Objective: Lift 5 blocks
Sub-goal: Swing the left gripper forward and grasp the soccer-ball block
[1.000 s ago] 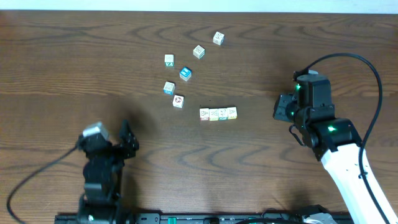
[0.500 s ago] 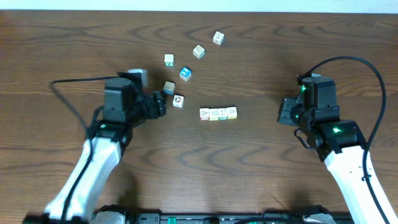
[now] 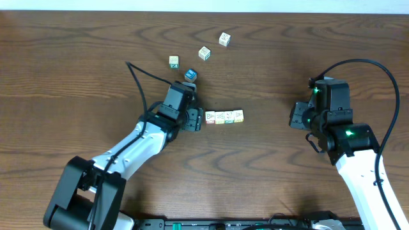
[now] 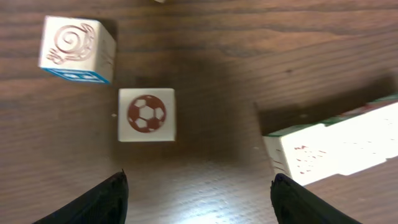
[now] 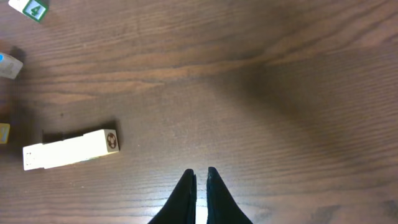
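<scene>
1. Four smooth cream blocks [image 3: 223, 117] sit in a touching row on the grainy wooden table [image 3: 77, 64]. A ball-printed block [image 4: 147, 114] lies near the row's end.
2. The left gripper [image 4: 199, 186] has reached in since the earlier frame, jaws spread and empty over the ball-printed block.
3. The right gripper [image 5: 201, 177] has its jaws pressed together.

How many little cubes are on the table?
10: a row of four mid-table; four loose cubes behind it; a football cube and a spiral cube under the left arm. Others may be hidden.
</scene>
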